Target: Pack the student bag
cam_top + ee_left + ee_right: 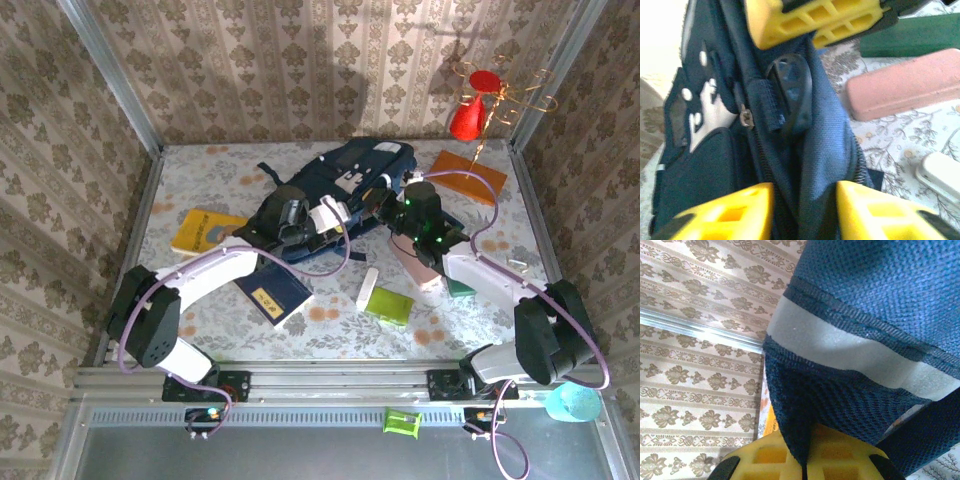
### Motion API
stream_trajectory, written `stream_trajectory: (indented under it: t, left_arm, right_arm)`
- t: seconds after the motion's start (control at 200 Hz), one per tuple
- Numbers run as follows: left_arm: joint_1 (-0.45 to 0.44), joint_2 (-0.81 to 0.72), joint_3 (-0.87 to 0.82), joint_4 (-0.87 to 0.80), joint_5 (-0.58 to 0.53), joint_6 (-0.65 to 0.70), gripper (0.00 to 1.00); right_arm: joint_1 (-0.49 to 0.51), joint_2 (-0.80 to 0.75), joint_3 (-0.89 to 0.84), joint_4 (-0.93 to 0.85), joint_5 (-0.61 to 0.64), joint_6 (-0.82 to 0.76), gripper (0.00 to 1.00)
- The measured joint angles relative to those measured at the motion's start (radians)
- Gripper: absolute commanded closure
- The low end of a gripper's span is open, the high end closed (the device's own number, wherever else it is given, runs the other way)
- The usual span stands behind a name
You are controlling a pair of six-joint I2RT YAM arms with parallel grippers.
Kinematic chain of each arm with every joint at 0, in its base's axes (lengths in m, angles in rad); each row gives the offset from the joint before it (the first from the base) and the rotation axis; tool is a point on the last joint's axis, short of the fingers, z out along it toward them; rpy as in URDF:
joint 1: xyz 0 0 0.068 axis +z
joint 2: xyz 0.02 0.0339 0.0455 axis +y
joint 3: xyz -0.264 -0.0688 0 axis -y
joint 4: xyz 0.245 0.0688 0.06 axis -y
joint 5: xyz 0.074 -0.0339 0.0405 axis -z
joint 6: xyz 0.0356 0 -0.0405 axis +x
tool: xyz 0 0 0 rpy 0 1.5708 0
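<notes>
The student bag [350, 178], a dark navy backpack, lies at the back middle of the table with its zip open [757, 145]. My left gripper [335, 215] has its yellow fingers closed on a fold of navy fabric [805, 200] beside the zip. From the right, my right gripper [390, 203] is shut on the bag's mesh edge [806, 460] and holds it up; its yellow fingers [815, 20] sit at the top of the left wrist view. A white stripe [840, 347] crosses the lifted fabric.
A pink case [415, 265], a dark green item [460, 288], a white stapler-like item [367, 288] and a lime green block [387, 305] lie in front of the bag. A navy notebook [270, 295] and yellow book [205, 230] lie left, an orange book [468, 172] at back right.
</notes>
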Motion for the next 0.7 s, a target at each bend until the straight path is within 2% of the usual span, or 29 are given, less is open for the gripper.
stream_trajectory:
  t: [0.045,0.105,0.175,0.3,0.4,0.535,0.7]
  left_arm:
    - [0.000,0.005,0.005,-0.011,0.013,0.007,0.96]
    - [0.008,0.008,0.016,-0.038,0.032,0.015,1.00]
    - [0.023,0.008,0.024,-0.060,0.064,0.022,1.00]
    - [0.077,0.001,0.023,-0.086,0.161,0.021,1.00]
    - [0.130,-0.021,0.007,-0.088,0.230,0.014,1.00]
    - [0.190,-0.063,-0.026,-0.088,0.306,-0.007,1.00]
    - [0.210,-0.068,-0.032,-0.076,0.360,-0.045,1.00]
  right_arm:
    - [0.000,0.000,0.002,-0.003,0.000,-0.002,0.92]
    - [0.000,0.000,0.005,-0.018,0.000,-0.018,0.91]
    - [0.000,0.000,0.011,-0.044,-0.005,-0.044,0.86]
    - [-0.020,0.000,0.048,-0.131,-0.050,-0.123,0.62]
    - [-0.057,0.000,0.092,-0.212,-0.129,-0.204,0.47]
    - [-0.096,-0.014,0.111,-0.295,-0.203,-0.304,0.37]
    - [-0.105,-0.043,0.053,-0.272,-0.278,-0.321,0.28]
